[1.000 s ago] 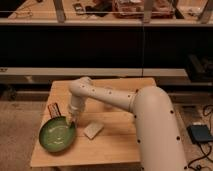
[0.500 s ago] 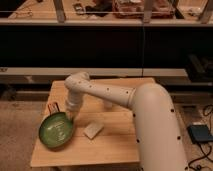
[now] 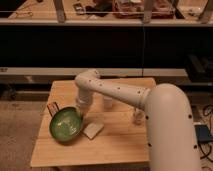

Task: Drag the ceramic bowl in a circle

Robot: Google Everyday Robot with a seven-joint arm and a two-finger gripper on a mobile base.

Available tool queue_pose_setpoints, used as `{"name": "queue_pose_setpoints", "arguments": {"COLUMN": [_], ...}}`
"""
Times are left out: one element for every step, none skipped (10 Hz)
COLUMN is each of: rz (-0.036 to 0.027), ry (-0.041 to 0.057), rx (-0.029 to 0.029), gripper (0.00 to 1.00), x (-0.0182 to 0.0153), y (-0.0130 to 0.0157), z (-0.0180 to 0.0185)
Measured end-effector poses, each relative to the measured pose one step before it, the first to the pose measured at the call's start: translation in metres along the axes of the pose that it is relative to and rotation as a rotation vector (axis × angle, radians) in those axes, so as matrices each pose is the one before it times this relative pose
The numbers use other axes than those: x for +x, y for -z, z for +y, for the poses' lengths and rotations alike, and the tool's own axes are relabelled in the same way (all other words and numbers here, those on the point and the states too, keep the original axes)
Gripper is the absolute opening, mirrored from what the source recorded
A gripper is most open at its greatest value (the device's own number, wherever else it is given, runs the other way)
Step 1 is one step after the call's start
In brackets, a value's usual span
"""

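Arm (image 3: pixel 120 94): cream-white, smooth rounded shells throughout, no cables showing.
Fat tubular links. The big segment nearest the camera is a wide domed cylinder, narrowing into a slimmer link that ends in a ball-like joint housing. Small dark dots, screws or holes (can't tell which), run in a row along the slim link, with more scattered on the big segment. Faint seam lines where the shells meet. Gripper (image 3: pixel 80 112) is a short, pale stub below the wrist, closed at the far-right rim of the ceramic bowl (image 3: pixel 64 125).

Wood table (image 3: pixel 125 142): ceramic bowl (image 3: pixel 65 125), pale block (image 3: pixel 93 130), cup (image 3: pixel 107 102); claw (image 3: pixel 79 113) gripping rim.
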Motion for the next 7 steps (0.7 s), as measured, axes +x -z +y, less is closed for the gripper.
{"name": "queue_pose_setpoints", "arguments": {"rz": [0.00260, -0.00578, -0.00628, 0.00032, 0.00747, 0.01268, 0.00587], "ry": [-0.01944, -0.00552, 0.00203, 0.00654, 0.01770, 0.06533, 0.04574], "rx": [-0.01994, -0.02042, -0.01045, 0.00296, 0.01221, 0.02946, 0.01756], "gripper": [0.00, 0.00, 0.00, 0.00, 0.00, 0.00, 0.00], "x": [-0.01319, -0.01591, -0.01427, -0.01257, -0.01112, -0.00860, -0.00261], "y": [0.00594, 0.00186, -0.00138, -0.00168, -0.00156, -0.00383, -0.00209], "z": [0.01293, 0.00877, 0.00326, 0.00082, -0.00287, -0.01794, -0.01364]}}
